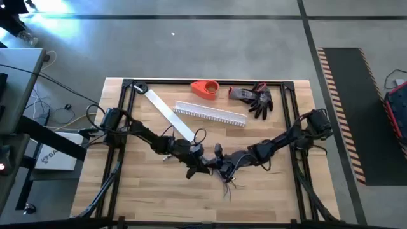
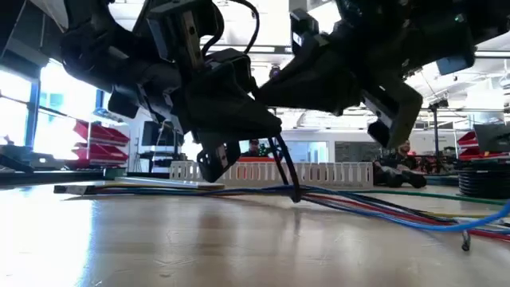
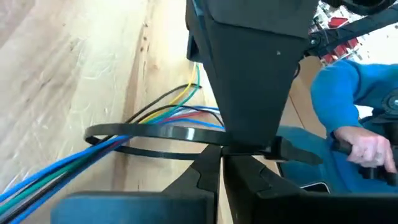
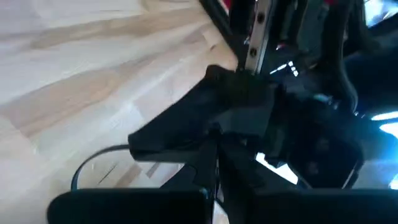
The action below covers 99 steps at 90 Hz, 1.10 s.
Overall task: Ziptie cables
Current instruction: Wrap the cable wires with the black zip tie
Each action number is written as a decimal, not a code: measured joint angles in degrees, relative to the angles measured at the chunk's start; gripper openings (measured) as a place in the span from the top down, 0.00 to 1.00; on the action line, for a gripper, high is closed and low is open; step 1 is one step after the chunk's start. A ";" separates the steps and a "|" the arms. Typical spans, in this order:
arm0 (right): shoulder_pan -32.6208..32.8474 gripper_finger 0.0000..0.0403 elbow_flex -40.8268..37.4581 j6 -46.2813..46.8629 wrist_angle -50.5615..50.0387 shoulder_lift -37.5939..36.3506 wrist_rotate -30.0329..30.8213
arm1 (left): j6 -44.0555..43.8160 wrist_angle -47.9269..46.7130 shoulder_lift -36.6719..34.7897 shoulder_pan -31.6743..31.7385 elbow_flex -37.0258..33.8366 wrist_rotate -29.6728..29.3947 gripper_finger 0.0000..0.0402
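Note:
A bundle of thin cables [image 3: 74, 168], blue, green, red, yellow and black, lies along the wooden table [image 1: 146, 197] near its middle [image 1: 227, 184] [image 2: 358, 203]. A black zip tie [image 3: 155, 132] forms a wide loop around the bundle. My left gripper [image 3: 221, 163] [image 1: 202, 164] and my right gripper [image 4: 211, 180] [image 1: 219, 160] meet tip to tip over the cables, both shut on the zip tie where the loop closes. My left gripper pinches the zip tie's strap [image 3: 208, 149] between its two fingertips, at the point where the loop closes. The loop stands out sideways from the fingers, slack around the cables, which rest on the table. My right gripper comes from the opposite side, and its fingers [image 3: 249, 93] reach down on the zip tie right beside my left fingertips. The strap's free end [image 3: 301, 155] sticks out past them. The fingers themselves hide exactly which part it has.
At the far side lie a white toothed channel [image 1: 210, 113], a flat white strip [image 1: 168, 114], a red object [image 1: 205, 89] and dark gloves [image 1: 254, 98]. A person in a blue sleeve [image 3: 348, 106] shows beyond the table. Bare wood lies at the near left.

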 joint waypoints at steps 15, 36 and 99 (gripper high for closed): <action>-0.03 1.00 0.00 1.59 -0.73 0.00 2.15 | 0.85 -0.28 -0.02 0.07 0.00 -0.02 0.99; -0.03 1.00 0.00 1.88 -0.72 0.00 4.84 | 0.92 -2.95 -0.04 0.03 -0.02 1.89 0.87; -0.84 0.98 0.00 23.01 -13.21 -9.14 14.06 | 4.07 -2.65 -0.31 -2.12 -0.04 -5.20 0.98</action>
